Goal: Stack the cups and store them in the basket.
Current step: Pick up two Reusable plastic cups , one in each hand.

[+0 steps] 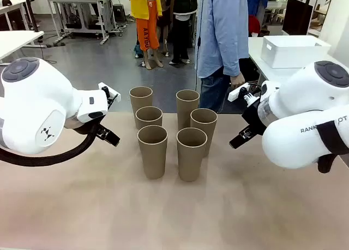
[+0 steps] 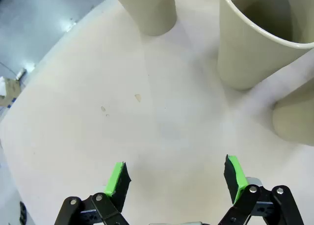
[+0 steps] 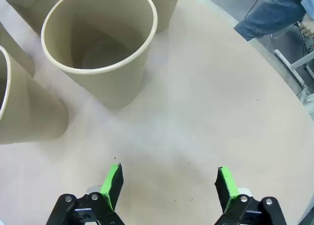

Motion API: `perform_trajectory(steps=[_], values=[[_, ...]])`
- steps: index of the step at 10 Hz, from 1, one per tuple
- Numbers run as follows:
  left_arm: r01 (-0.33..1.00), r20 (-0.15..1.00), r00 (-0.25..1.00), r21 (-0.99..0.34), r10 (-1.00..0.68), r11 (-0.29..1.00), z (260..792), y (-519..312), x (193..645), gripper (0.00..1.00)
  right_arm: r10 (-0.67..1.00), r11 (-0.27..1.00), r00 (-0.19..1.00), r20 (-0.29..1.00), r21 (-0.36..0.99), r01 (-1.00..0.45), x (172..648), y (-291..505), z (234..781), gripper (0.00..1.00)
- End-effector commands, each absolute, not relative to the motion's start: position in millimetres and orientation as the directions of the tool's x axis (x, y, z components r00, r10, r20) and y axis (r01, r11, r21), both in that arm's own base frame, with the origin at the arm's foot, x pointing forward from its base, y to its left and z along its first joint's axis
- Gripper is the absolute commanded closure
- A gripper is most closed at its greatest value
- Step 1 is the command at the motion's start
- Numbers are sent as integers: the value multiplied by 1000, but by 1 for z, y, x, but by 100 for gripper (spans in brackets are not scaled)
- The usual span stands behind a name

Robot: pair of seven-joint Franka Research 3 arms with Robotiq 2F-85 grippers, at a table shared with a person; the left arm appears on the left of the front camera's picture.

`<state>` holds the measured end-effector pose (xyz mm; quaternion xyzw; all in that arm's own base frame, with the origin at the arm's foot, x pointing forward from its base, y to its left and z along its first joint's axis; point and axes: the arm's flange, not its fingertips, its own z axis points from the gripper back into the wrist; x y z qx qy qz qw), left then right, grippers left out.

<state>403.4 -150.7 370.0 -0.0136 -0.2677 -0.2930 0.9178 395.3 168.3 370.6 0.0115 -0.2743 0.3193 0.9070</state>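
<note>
Currently: six cups loose on table, both grippers spread

Six cups [image 1: 152,150] stand upright and unstacked, rims up, mid-table on the tan table [image 1: 174,222]. They form two loose columns of three, one left and one right. From the front, neighbours in a column overlap, so whether they touch cannot be told.

The basket [image 1: 292,51] sits on a separate white table at far right, well apart from the cups. Its inside is not visible.

The left gripper [image 2: 176,175] hovers over bare tabletop on the left side of the cup group. Its green pads [image 2: 117,178] are spread wide and grip nothing. One cup mouth [image 2: 260,33] looms ahead of it, toward the picture's right in the left wrist view.

The right gripper [image 3: 169,180] hovers over bare tabletop on the right side of the group, fingers likewise wide apart and gripping nothing. An open cup [image 3: 98,48] lies ahead, toward the picture's left in its wrist view.

A person in a light-blue shirt [image 1: 221,31] stands at the far edge. One hand [image 1: 237,79] hangs at their side, clear of the cups.
</note>
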Motion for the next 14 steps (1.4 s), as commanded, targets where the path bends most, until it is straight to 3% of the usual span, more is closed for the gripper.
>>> perform_trajectory(steps=[1,9,13,14], values=[[545,500,685,132,-531,828,370,-151,403,0,573,796,645,505,-154,-586,395,168,371,0],[545,500,685,132,-530,828,370,-151,403,0,574,795,645,505,-155,-586,395,168,371,0],[620,493,655,83,-573,780,474,-101,405,0,548,793,657,517,-72,-605,386,117,473,0],[702,472,611,47,-635,710,496,-84,398,0,562,766,631,535,-48,-642,380,92,490,0]])
